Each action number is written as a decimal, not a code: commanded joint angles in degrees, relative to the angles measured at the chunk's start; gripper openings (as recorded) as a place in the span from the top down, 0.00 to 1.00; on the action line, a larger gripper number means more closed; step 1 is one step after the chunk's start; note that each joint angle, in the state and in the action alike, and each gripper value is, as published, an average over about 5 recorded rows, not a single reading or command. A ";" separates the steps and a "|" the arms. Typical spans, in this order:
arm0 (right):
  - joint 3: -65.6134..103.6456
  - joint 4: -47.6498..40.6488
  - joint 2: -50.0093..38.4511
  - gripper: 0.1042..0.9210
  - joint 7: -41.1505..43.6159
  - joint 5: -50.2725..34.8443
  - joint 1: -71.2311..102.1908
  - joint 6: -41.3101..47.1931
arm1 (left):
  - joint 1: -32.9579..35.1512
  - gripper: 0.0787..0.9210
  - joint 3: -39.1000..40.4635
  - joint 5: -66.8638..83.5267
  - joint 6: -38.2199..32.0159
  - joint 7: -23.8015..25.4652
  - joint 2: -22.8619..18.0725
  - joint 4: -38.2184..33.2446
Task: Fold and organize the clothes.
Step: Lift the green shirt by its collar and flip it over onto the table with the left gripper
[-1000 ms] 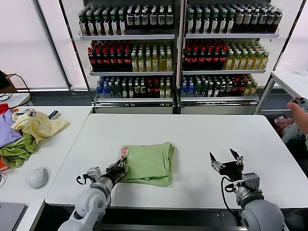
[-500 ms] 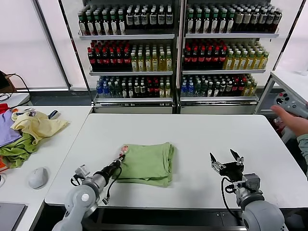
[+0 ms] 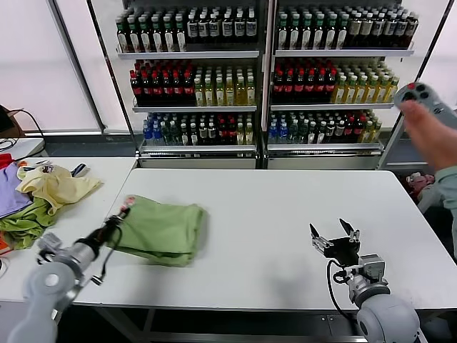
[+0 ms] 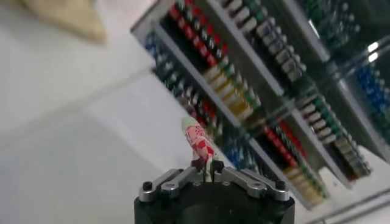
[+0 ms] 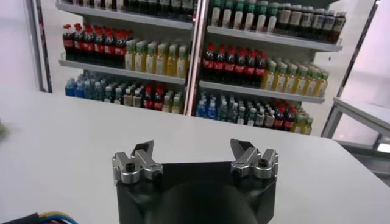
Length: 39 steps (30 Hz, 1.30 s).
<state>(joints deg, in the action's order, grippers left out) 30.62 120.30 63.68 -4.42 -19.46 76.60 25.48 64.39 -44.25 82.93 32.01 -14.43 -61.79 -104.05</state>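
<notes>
Behind the tabletop [image 3: 285, 207] stands a tall shelf unit [image 3: 264, 71] packed with rows of bottles. On the white tabletop, toward its left edge, lies the folded sage-green shirt [image 3: 158, 230], its red-and-white printed patch [image 3: 126, 208] lifted at the left corner. Off to the left, a second surface carries a pale yellow garment [image 3: 53, 186] over a darker olive-green cloth [image 3: 25, 225], with a grey mouse [image 3: 48, 239] nearby. Near the front right of the tabletop, well apart from the shirt, the right hand [image 3: 334, 236] hovers with fingers spread wide, gripping nothing. At the shirt's left corner, the left hand [image 3: 114, 223] is pinched tight on the shirt at its patch.
</notes>
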 commanded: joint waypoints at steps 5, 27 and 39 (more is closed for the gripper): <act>-0.05 0.18 0.05 0.12 0.19 -0.27 -0.39 -0.36 | -0.39 0.94 9.28 -20.89 -0.58 -0.96 4.81 -14.40; 3.21 1.28 -0.29 0.12 0.38 -0.85 0.92 -1.12 | -26.12 0.94 54.05 -57.36 -3.32 -8.07 -31.73 19.68; 2.44 -0.22 -1.04 0.12 0.43 -0.94 -1.30 -1.75 | -24.68 0.78 55.28 -62.88 -13.65 -2.45 -29.70 19.73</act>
<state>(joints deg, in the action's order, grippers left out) 33.06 120.75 62.79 -3.96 -20.40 76.24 24.01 42.10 5.30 27.71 26.20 -19.78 -88.08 -88.27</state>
